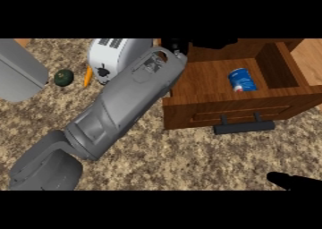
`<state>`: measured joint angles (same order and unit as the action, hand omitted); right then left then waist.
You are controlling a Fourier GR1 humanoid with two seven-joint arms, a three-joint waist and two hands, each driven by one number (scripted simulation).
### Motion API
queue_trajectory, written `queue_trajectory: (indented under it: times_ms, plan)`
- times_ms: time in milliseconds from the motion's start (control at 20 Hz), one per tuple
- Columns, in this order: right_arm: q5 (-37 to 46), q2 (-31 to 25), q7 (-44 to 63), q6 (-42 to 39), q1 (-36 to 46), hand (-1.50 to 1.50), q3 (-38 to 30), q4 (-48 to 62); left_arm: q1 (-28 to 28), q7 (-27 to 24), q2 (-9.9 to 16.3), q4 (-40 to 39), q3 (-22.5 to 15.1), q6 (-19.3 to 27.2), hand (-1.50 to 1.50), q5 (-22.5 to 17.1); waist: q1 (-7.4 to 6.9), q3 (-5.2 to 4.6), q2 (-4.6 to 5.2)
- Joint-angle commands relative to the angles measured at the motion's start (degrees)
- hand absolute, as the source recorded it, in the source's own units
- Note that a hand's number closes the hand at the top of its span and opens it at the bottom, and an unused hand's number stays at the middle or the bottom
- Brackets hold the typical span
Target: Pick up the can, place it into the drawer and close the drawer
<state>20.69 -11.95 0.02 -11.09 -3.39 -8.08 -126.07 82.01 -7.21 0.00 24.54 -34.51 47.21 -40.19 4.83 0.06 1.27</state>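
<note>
My left forearm (124, 107) runs from the lower left of the frame up to top centre, its hand mostly hidden. My right hand (297, 181) shows dark at the lower right edge.

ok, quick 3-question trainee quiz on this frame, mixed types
1. True or false: the blue can lies inside the wooden drawer.
2. Is the drawer open or closed?
3. Which sits between the green round object and the drawer? A) a plate B) the white toaster C) a mug

Key: 1 true; 2 open; 3 B
</note>
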Motion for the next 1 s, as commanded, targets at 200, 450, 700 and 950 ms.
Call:
queue_trajectory:
  times_ms: [200,450,700,950]
  plan:
    - [20.4,-3.1,0.7,2.8,3.6,-1.5,8.5,5.3,2.2,2.5,0.0,1.6,-1.9,3.0,-1.5,-0.3,-2.88,-0.02,-0.76]
    - [30.1,-2.7,-3.3,8.8,6.0,-1.5,11.8,15.5,-0.4,-0.2,0.2,1.6,1.2,1.0,-1.5,0.6,-4.82,-0.04,-0.93]
    - [41.4,0.6,3.1,11.7,12.1,-1.5,17.2,24.9,0.6,5.6,3.1,4.9,-0.1,0.0,-1.5,1.9,-6.06,-0.07,-1.24]
    - [39.4,2.6,-3.2,21.4,14.1,-1.5,12.3,37.8,-3.0,8.7,9.7,11.2,-0.1,-1.6,-1.5,3.5,-6.84,-0.04,-1.52]
